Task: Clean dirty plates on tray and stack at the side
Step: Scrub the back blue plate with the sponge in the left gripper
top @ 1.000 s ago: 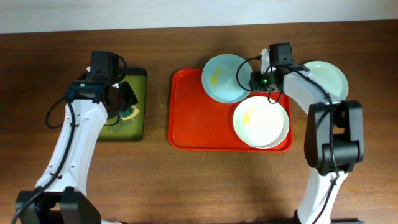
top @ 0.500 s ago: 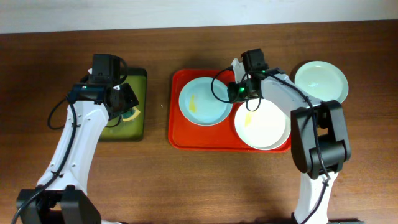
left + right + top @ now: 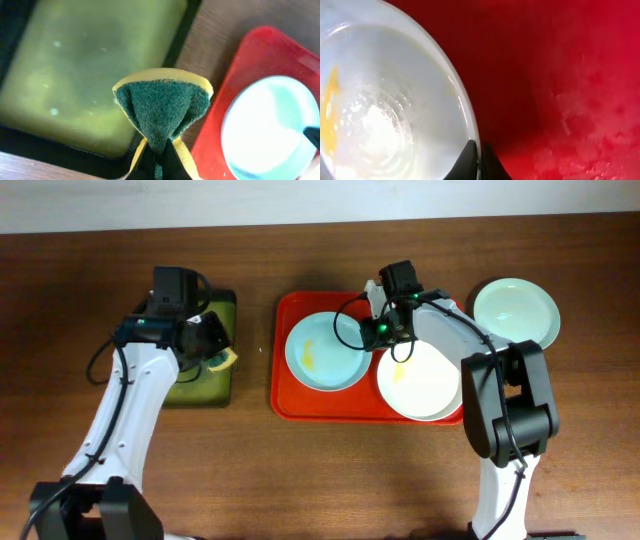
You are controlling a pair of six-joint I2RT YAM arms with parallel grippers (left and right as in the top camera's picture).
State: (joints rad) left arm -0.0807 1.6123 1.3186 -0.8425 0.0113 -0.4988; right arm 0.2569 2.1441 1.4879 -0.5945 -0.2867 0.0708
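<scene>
A pale mint-green plate (image 3: 322,352) with a yellowish smear lies on the left half of the red tray (image 3: 288,395). My right gripper (image 3: 371,333) is shut on its right rim; in the right wrist view the black fingers (image 3: 479,157) pinch the plate (image 3: 385,100) edge over the tray (image 3: 560,75). A white smeared plate (image 3: 420,382) sits on the tray's right half. Another mint plate (image 3: 516,310) rests on the table at the far right. My left gripper (image 3: 214,348) is shut on a yellow-and-green sponge (image 3: 162,102), which bulges folded above the fingers.
A small dark tray with a green inside (image 3: 205,385) lies on the table left of the red tray, under the left gripper; it shows as the green basin (image 3: 90,65) in the left wrist view. Bare wooden table surrounds both trays.
The right gripper shut on the mint plate's rim and drew it from the tray's far edge to the left half. The left gripper shifted slightly right with the sponge.
</scene>
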